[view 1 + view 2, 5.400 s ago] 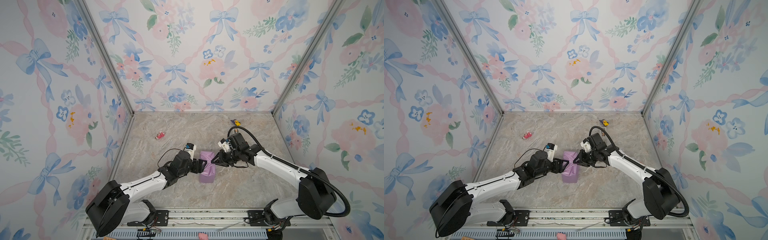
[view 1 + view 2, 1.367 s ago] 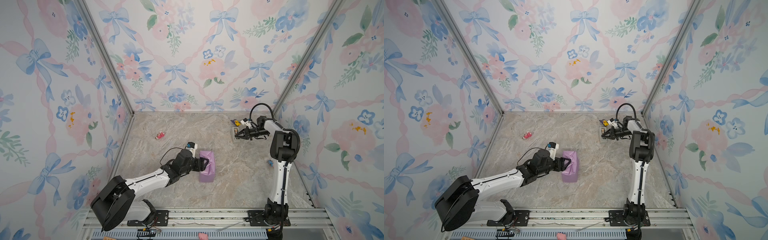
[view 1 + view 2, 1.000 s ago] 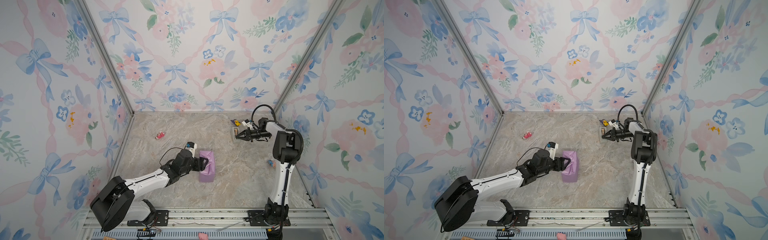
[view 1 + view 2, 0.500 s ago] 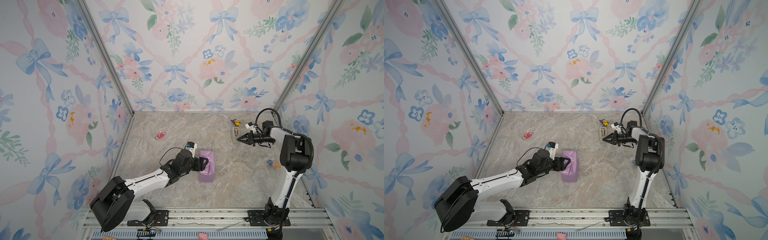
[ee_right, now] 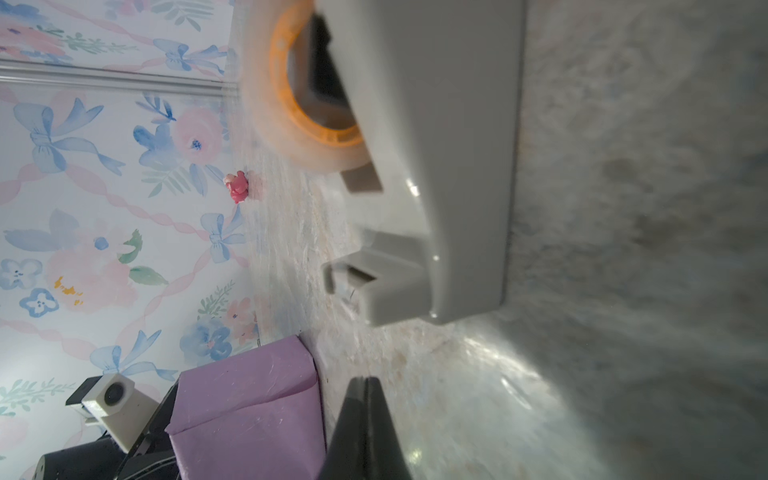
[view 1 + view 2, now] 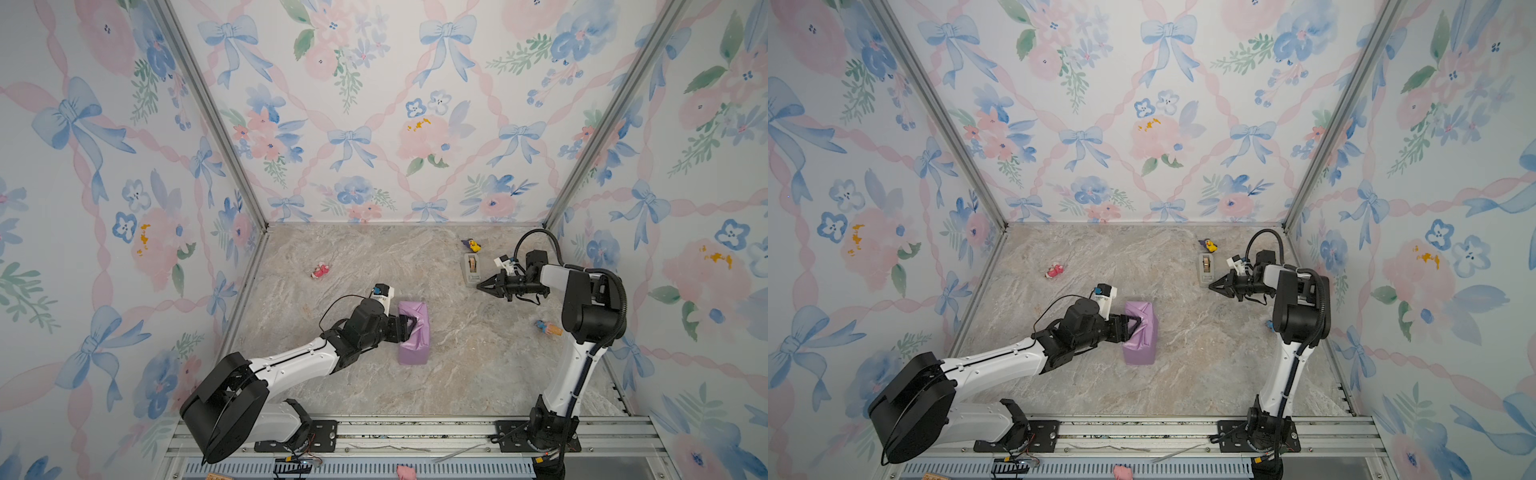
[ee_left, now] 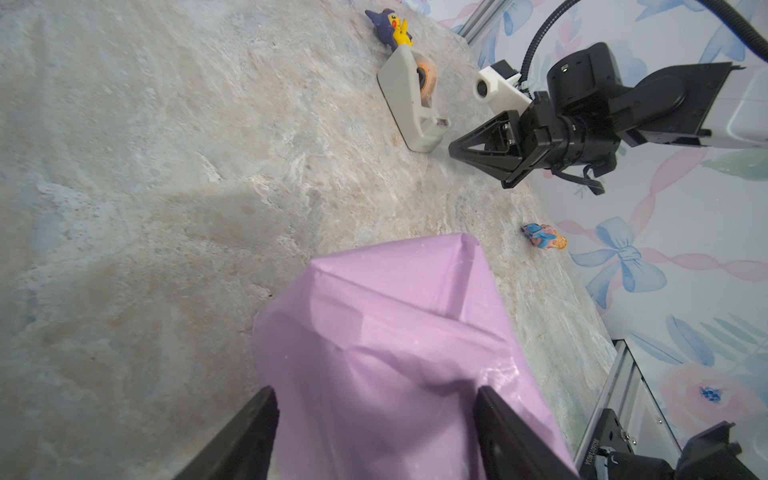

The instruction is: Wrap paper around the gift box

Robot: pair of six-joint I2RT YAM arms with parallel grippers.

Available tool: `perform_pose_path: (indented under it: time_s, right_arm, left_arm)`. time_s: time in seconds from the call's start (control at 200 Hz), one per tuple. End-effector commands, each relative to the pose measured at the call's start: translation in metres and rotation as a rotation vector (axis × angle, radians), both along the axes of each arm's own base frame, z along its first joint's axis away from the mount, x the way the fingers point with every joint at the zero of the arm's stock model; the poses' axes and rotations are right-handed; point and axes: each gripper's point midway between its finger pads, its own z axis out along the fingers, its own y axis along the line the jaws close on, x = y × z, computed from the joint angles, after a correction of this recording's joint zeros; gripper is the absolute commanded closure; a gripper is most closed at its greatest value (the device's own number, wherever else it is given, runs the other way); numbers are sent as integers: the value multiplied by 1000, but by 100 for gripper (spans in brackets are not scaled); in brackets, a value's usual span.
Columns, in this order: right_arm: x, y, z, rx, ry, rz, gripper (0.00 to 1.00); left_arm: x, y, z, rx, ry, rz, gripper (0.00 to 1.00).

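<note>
The gift box [image 6: 412,333] sat near the middle of the table [image 6: 457,374], all covered in the purple paper [image 6: 1140,338]. The left gripper [image 6: 404,327] had its jaws spread wide around one end of the wrapped box. The right gripper [image 6: 483,286] was far off, pinched shut and holding nothing, its tip just beside the tape dispenser [image 6: 471,269]. Three little toys lay apart on the table; the box and the tape dispenser stood between.

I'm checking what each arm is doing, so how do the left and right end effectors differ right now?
The left end effector straddles the lilac-wrapped gift box, jaws wide; the right end effector is shut on nothing. Left is mid-table; right points beside the tape dispenser. Both are black.
</note>
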Motion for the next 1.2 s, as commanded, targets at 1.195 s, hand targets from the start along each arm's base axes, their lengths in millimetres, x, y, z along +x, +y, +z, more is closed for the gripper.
perform_pose_path:
  time_s: [1.195]
  right_arm:
    - [-144,154,143,-65,-189,563,100]
  left_arm:
    - [-15,42,-69,270,134,47,24]
